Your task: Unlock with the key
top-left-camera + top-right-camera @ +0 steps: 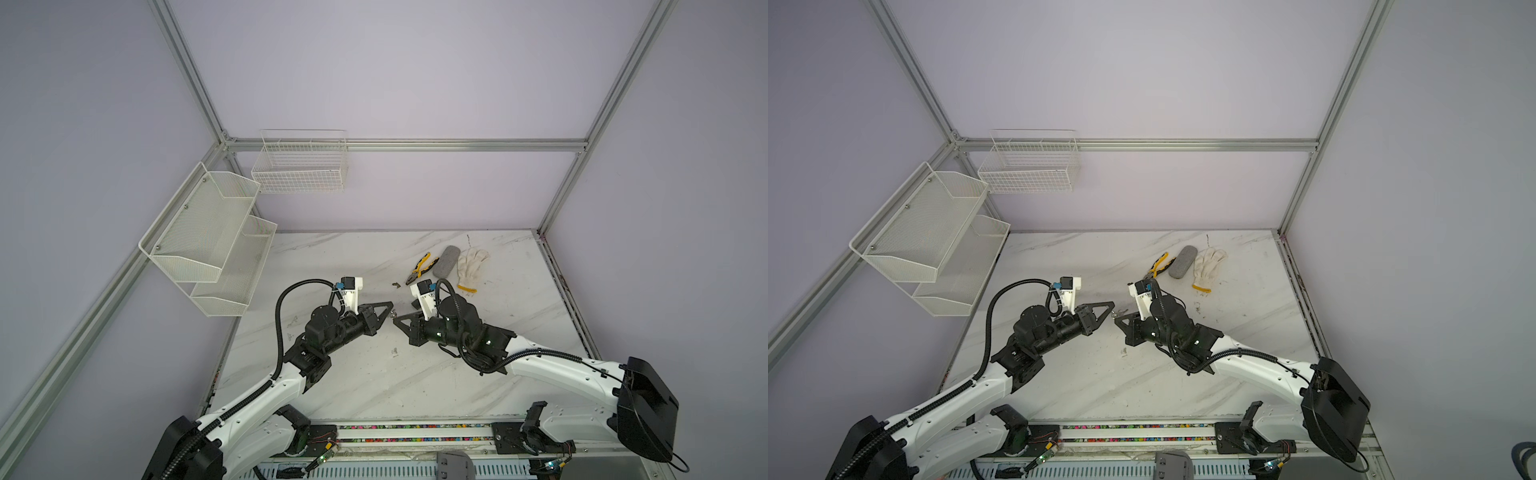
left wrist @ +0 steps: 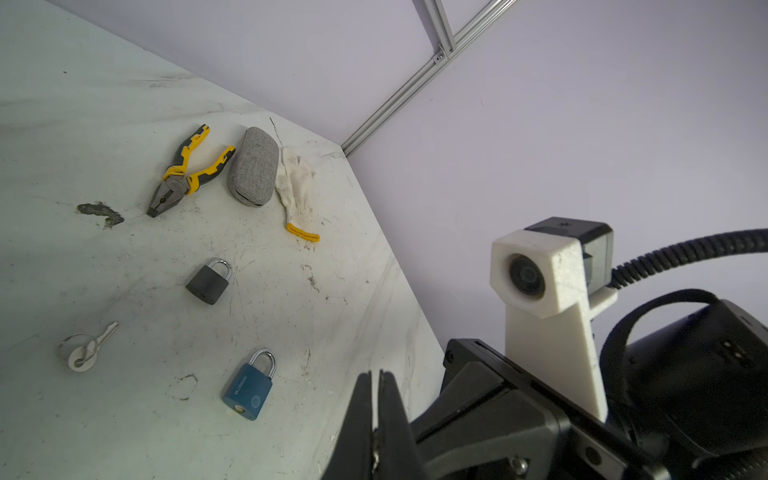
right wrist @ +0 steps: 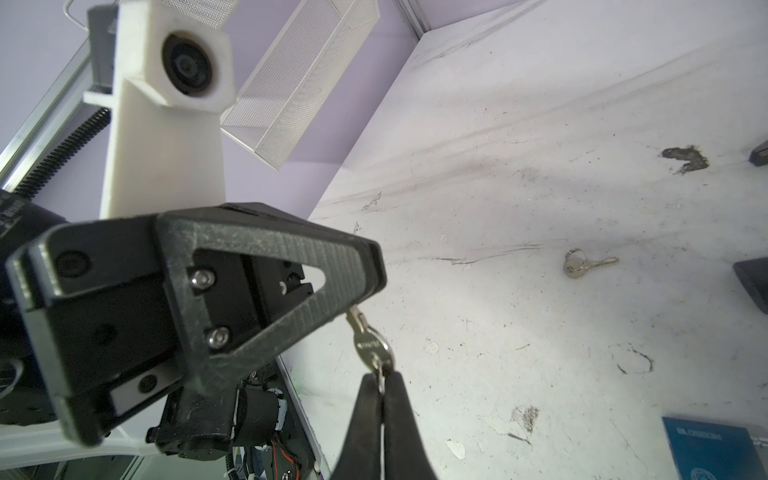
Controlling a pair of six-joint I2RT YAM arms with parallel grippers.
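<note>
Marble table (image 1: 374, 386) bears blue padlock (image 2: 248, 388) and black padlock (image 2: 209, 282) at right, shackles shut; left gripper (image 2: 376, 382) and right gripper (image 3: 381, 380) both clamp the key (image 3: 368, 343) aloft, uninserted.

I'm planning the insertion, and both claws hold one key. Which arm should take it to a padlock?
Right, probably: the right claw grips the key at its ring end, whereas the left claw covers the blade tip, which must stay free.
</note>
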